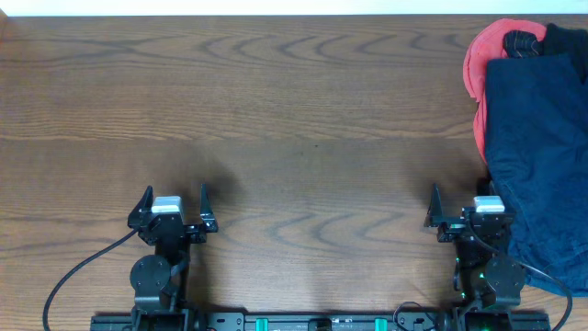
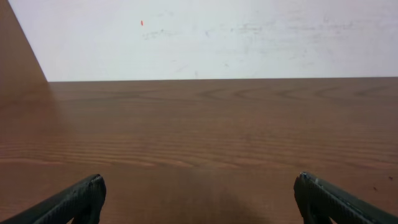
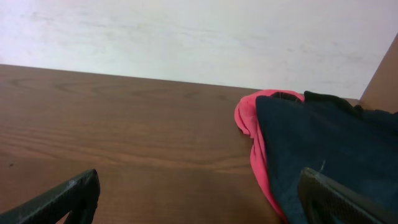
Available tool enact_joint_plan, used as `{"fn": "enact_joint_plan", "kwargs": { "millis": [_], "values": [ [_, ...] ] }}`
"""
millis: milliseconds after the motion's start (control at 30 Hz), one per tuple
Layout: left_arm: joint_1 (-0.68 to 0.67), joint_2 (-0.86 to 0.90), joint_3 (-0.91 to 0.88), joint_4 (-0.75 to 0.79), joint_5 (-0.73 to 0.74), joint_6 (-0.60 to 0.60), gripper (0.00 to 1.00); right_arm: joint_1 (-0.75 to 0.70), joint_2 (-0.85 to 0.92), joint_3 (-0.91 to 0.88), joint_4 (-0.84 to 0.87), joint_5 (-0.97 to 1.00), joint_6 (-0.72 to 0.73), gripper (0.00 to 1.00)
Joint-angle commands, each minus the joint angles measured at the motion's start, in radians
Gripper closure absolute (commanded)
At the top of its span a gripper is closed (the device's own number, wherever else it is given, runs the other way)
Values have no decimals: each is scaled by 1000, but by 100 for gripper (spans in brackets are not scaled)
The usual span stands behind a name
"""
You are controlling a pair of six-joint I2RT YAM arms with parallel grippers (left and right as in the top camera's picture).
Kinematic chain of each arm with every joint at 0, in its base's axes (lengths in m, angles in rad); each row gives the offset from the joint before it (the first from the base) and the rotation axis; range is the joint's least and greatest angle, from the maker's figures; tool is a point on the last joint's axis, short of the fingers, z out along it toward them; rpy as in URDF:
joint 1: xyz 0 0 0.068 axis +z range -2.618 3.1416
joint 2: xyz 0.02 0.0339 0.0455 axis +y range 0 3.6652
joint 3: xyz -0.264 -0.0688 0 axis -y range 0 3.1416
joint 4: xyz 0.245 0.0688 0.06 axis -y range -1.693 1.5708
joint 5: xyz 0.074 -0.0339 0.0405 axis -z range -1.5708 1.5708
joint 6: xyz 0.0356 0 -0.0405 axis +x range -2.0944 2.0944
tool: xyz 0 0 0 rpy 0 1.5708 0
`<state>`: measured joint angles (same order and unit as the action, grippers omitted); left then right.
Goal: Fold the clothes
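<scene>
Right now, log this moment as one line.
left pincer open, empty | right pincer open, empty | navy garment atop red garment, right side | folding not started

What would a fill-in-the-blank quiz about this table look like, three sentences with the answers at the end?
1. The navy garment lies on the robot's ___ side of the table.
2. Peeking out from beneath it is a bright garment coloured ___.
3. The left gripper and the right gripper hold nothing, and the jaws of both are ___.

Missing words: right; red; open.
</scene>
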<state>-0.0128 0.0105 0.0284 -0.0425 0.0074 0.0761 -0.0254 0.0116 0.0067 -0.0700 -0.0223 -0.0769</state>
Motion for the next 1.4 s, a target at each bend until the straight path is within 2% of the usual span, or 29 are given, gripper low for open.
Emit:
{"fn": "enact_joint_plan", "kwargs": {
  "millis": [0,1167,1367],
  "values": [
    [7,-6,-24,-30,-16,6,2,10,-5,-1,-5,4,9,1],
    [7,-6,-24,-28,-16,6,2,10,-5,-1,1,-3,11,1],
    [7,-6,-20,-30,-16,-37,2,10,-5,0,5,-3,83,1]
  ]
}}
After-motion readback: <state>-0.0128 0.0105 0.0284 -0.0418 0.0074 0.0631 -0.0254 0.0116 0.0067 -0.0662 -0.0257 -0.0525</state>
